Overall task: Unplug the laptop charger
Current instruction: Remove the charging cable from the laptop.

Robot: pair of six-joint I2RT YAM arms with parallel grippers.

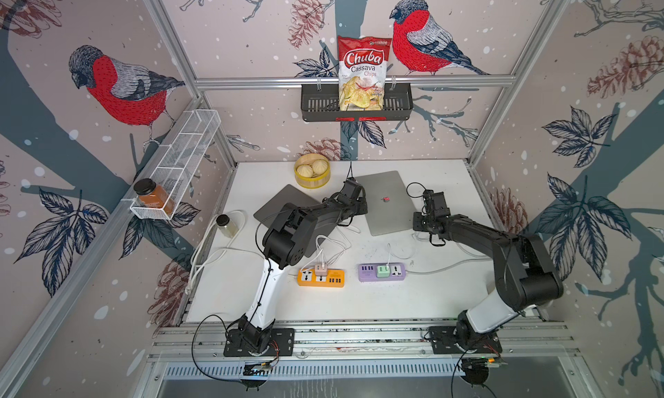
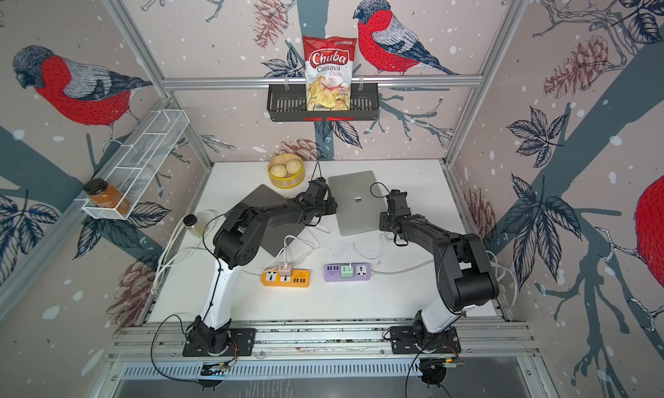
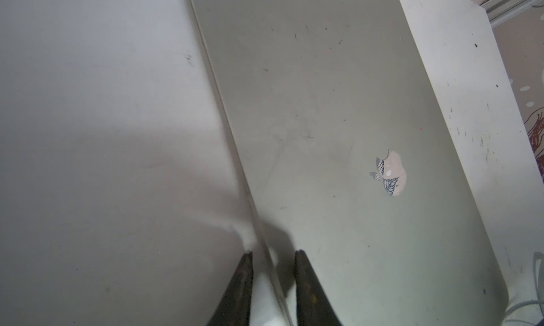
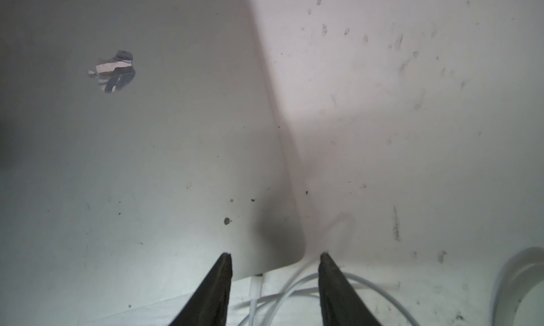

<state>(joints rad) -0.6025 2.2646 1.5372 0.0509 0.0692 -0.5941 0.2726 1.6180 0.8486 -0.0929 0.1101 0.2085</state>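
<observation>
Laptop charger [image 3: 247, 239]: we see its white plug at the near edge of the silver laptop [image 1: 391, 216], with the left claw [image 3: 273, 253] part open astride the laptop's left edge. Our right claw [image 4: 275, 255] hangs with fingers apart over the laptop's near right corner, a white cable [image 4: 255, 292] looped on the bench [image 1: 395, 299] beside it. We find the white bench scuffed and speckled with dark marks. On it lie a dark laptop [image 1: 284, 202], an orange power strip [image 1: 321, 277] and a purple power strip [image 1: 382, 272]. Bird-and-pinecone wallpaper [image 1: 125, 90] covers the walls around us
</observation>
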